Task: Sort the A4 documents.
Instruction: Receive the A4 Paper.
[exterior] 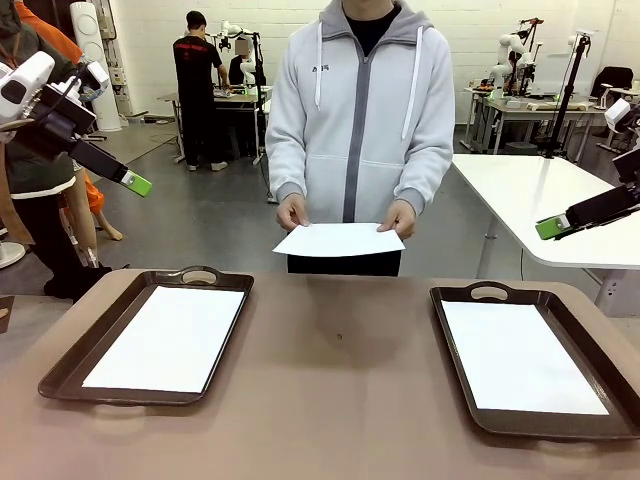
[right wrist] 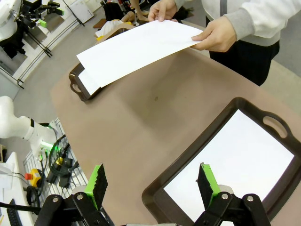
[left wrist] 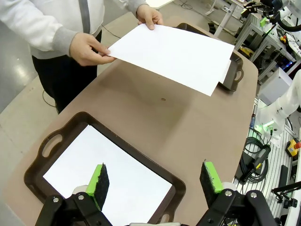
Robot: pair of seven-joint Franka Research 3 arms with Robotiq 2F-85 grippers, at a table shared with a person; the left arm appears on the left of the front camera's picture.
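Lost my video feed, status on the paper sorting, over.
Left gripper and right gripper open, raised. Person's hands hold a plain white A4 sheet above the table's far edge. Nothing in the way.

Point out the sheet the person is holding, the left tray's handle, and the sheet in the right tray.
held sheet (exterior: 340, 240), front view, middle of the paper.
left tray's handle (exterior: 199, 273), front view, far rim loop.
sheet in the right tray (exterior: 520, 355), front view, paper's centre.
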